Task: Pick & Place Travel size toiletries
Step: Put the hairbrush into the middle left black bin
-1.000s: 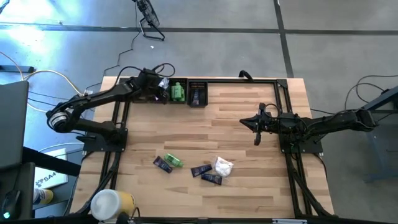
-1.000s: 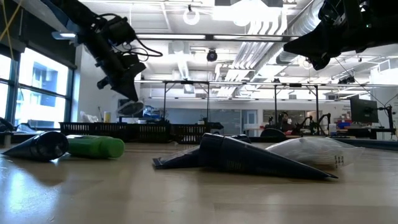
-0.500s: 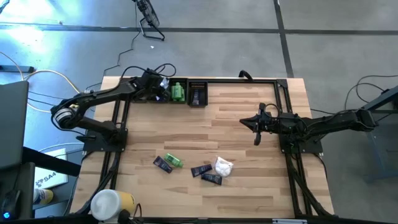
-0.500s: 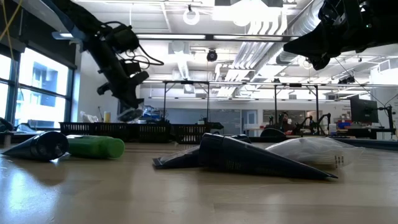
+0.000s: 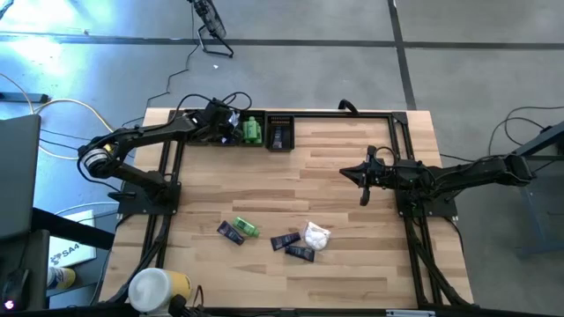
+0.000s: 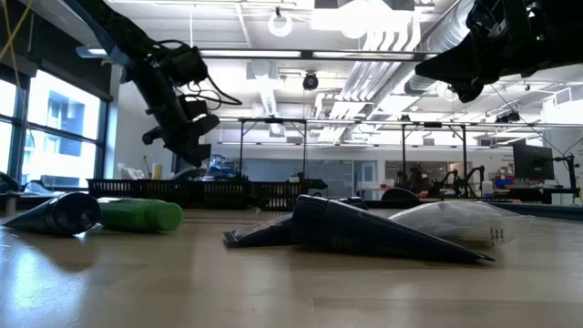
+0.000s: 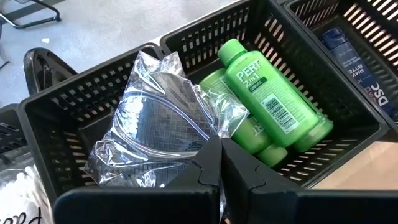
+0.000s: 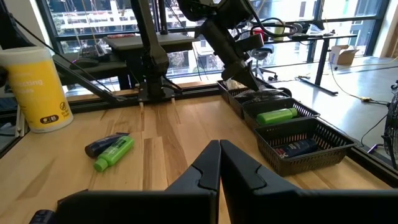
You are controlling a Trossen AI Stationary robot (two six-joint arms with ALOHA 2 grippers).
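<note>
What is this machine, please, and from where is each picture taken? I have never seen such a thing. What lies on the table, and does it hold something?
It is a robot with two dark arms at a wooden table. Each arm ends in a two-finger gripper. One camera looks straight down, one looks level across the table top, and one sits on each wrist.

The left gripper is over a row of black baskets at the table's far edge. Its fingers are shut on a clear plastic packet, over the basket beside the one with green bottles.

The right gripper waits, shut and empty, above the table's right part.

Near the front edge lie a green bottle, dark sachets and a white wrapped packet. The large white-and-yellow cylinder stands at the front left corner.
</note>
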